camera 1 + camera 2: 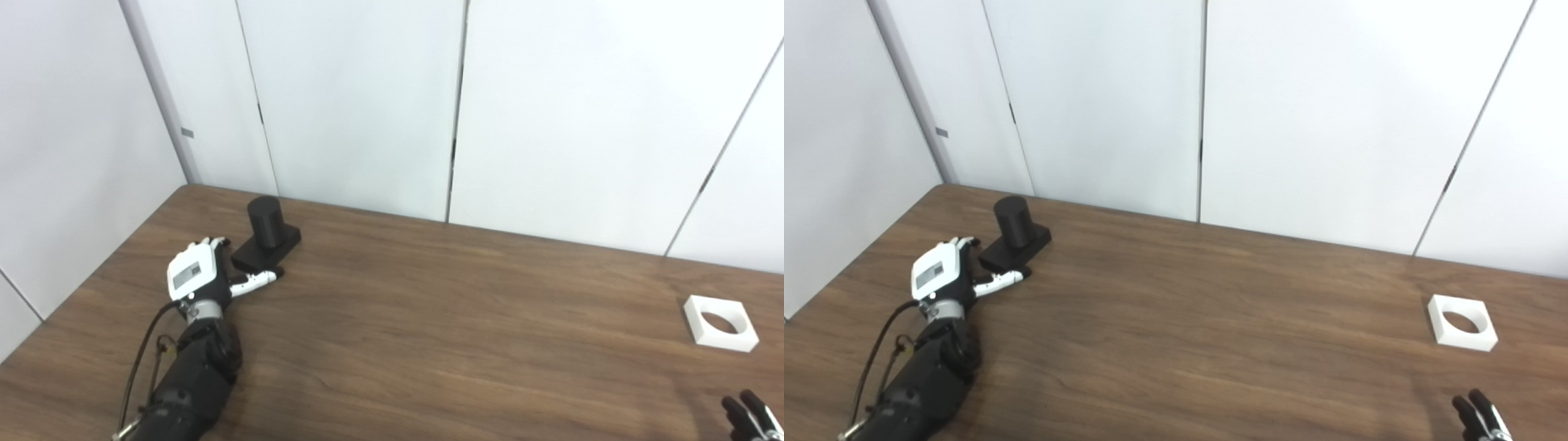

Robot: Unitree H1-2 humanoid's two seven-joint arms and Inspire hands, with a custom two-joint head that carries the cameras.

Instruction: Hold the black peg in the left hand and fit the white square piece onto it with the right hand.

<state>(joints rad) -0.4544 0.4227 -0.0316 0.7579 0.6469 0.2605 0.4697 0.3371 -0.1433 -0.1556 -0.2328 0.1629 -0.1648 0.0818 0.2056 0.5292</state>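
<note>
In the left eye view the black peg (269, 236) stands near the tabletop's (429, 318) far-left corner, the left robot hand (205, 275) open beside its base, not gripping; in the right eye view the white square piece (1462, 322) lies far right, wide bare wood between; only the right robot hand's (1482, 416) fingertips show, state unclear.

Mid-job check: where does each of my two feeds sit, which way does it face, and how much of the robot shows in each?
Left eye view: on the head, looking down and forward over the wooden table toward white wall panels; shows the left hand and its arm by the black peg, plus right hand fingertips at the bottom corner.
Right eye view: beside it, slightly to the right, facing the same way; everything sits further left in the picture.
Shared: both hands, the peg and the white square piece.
</note>
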